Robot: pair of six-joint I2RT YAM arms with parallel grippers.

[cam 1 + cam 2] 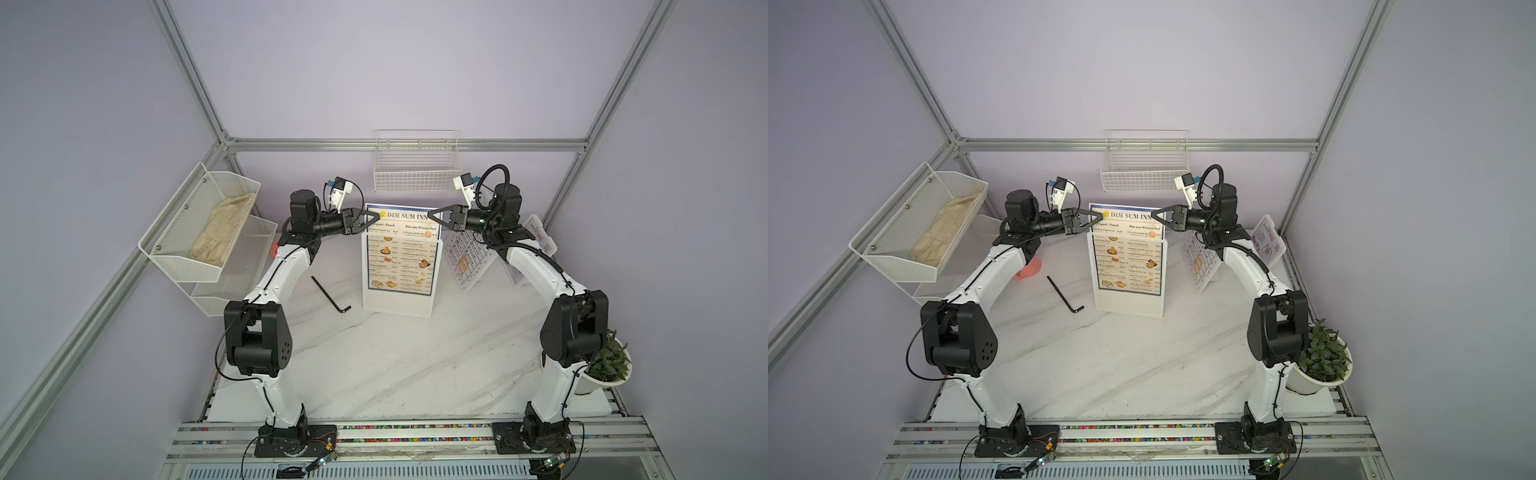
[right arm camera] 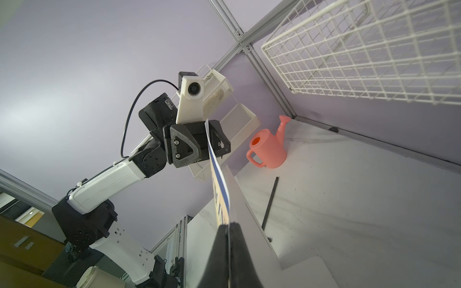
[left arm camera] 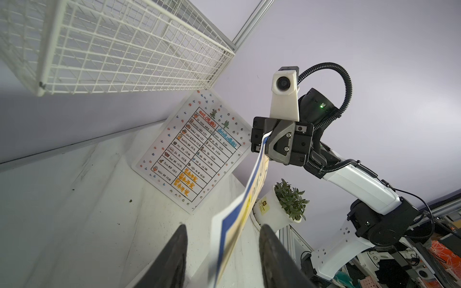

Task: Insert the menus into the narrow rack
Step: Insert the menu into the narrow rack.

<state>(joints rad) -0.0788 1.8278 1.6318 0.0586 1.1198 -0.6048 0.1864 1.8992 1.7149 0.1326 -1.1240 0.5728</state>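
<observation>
Got the DIM SUM INN menu (image 1: 405, 216) upright in the narrow rack (image 1: 395, 308), centre of the tabletop (image 1: 374, 365), top strip poking above the clear front panel. Pinched at one upper corner by the right pincer (image 1: 429, 215), fully closed on the sheet. Straddled at the other upper corner by the left pincer (image 1: 376, 217), partly open, gripping nothing, gap either side of the sheet in the left wrist view. Can't tell whether bottom edge seated yet

Risks from here:
- pushing down from one corner only → likely to bow or skew the thin sheet in the slot
- retreating before letting go → likely to drag the sheet back out, or tip the light-looking rack
- swinging the right arm (image 1: 536, 270) → could knock the dotted table sheet (image 1: 467, 266) and Special Menu card (image 1: 1268, 240) propped just behind it, both already in their own racks
</observation>
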